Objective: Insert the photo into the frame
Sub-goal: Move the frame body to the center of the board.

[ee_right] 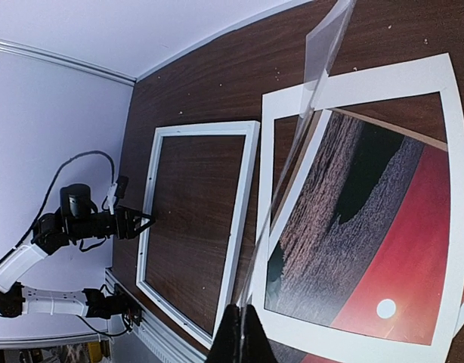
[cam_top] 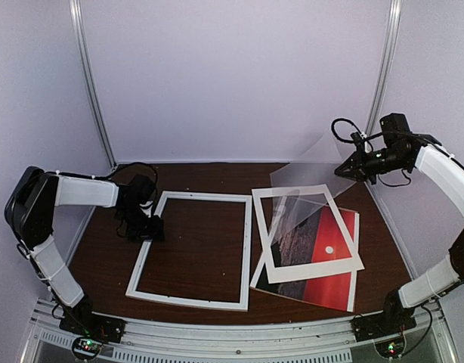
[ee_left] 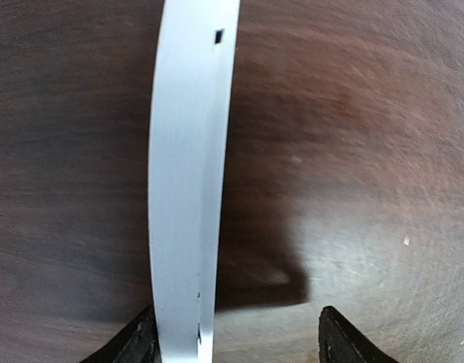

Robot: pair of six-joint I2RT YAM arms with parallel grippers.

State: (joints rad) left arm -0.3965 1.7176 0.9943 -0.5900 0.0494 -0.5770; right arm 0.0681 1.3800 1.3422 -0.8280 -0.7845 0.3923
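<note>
Looking at the photo [cam_top: 334, 261] first: it's lying flat, picture side up, in the lower right of the top view. It's a paper print with a red sky, a tiny white sun and a dark, grainy band of water. It's definitely not in the frame [cam_top: 247, 249] yet, just sitting right beside it. A flat white mat [cam_top: 311, 271] with a rectangular cut-out lies on top of it, a bit skewed, so most of the print shows through the window and a red strip pokes out along the bottom. Above that, at the upper right, the right claw [cam_top: 347, 168] is pinched closed on the edge of a clear sheet [cam_top: 311, 170]. The sheet is thin and see-through with a faint glare, and it's held up off the mat at a slant. I can't tell if its low edge touches anything. The frame is centre-left, a skinny white-railed rectangle with nothing inside but dark wood-grain bench [cam_top: 103, 261]. The left claw [cam_top: 153, 228] sits at the frame's left rail with its jaws spread. The rail runs between them, close to one finger, and nothing is clamped. So I'd say it's early-to-mid: the frame is empty and ready, but the mat has to come off the print and the print has to go into the frame.
</note>
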